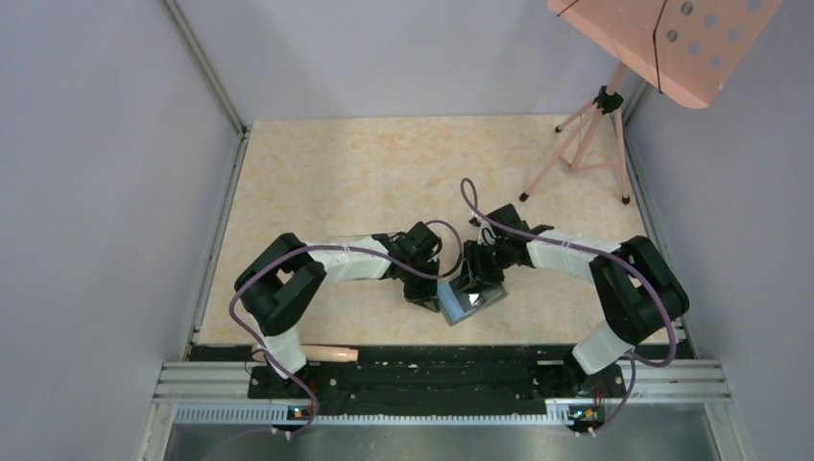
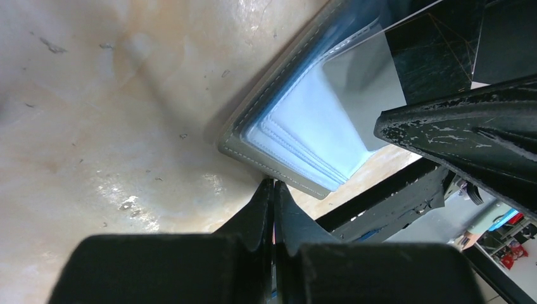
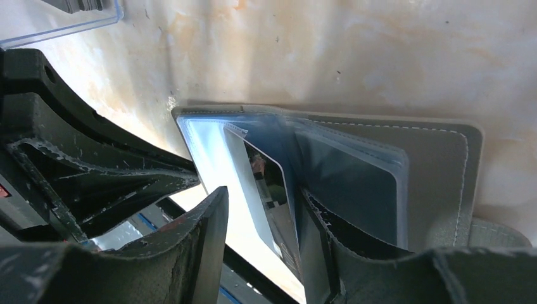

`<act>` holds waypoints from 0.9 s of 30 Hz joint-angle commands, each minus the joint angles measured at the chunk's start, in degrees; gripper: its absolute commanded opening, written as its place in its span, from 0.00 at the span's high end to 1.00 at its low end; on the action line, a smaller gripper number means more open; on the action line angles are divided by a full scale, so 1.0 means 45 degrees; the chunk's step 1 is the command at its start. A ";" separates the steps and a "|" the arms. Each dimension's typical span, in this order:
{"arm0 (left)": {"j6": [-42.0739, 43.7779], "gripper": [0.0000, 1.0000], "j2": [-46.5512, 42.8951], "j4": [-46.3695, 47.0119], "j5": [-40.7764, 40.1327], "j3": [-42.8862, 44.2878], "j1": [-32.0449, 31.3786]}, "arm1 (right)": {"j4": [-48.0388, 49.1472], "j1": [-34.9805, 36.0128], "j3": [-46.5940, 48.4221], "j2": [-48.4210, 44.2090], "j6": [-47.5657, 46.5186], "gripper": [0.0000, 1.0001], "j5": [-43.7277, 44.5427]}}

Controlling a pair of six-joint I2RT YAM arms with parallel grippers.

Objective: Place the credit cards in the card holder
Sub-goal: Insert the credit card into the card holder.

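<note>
**On the table (image 1: pixel 384 173), near its front: one card going in, not yet seated**

From above, the left gripper (image 1: pixel 422 288) and right gripper (image 1: pixel 477 274) meet over the open card holder (image 1: pixel 472 300). The left wrist view shows the left claw pinched shut, tips at the holder's edge. The right wrist view shows parted jaws astride a credit card (image 3: pixel 266 180), seemingly partway into a sleeve.

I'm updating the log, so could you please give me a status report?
Left pincer shut, tips at edge of card holder. Right pincer astride black card at the clear sleeves, grip unclear. Clear box stands apart.
</note>
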 commanded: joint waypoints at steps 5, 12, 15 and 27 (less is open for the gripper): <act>-0.0022 1.00 0.0511 0.0986 -0.0235 0.0626 -0.0050 | 0.0239 0.1518 0.0155 0.0763 0.0434 0.54 -0.0440; -0.0038 1.00 0.0576 0.0914 -0.0255 0.0627 -0.0033 | -0.1691 0.2012 0.0949 0.0073 -0.0321 0.40 0.1827; -0.0070 1.00 0.0568 0.0942 -0.0272 0.0564 -0.0031 | -0.2256 0.2034 0.1252 -0.0384 -0.0622 0.34 0.2755; -0.0232 1.00 0.0671 0.1274 -0.0031 0.0471 -0.0011 | -0.2752 0.2190 0.1547 -0.1527 -0.1637 0.25 0.3757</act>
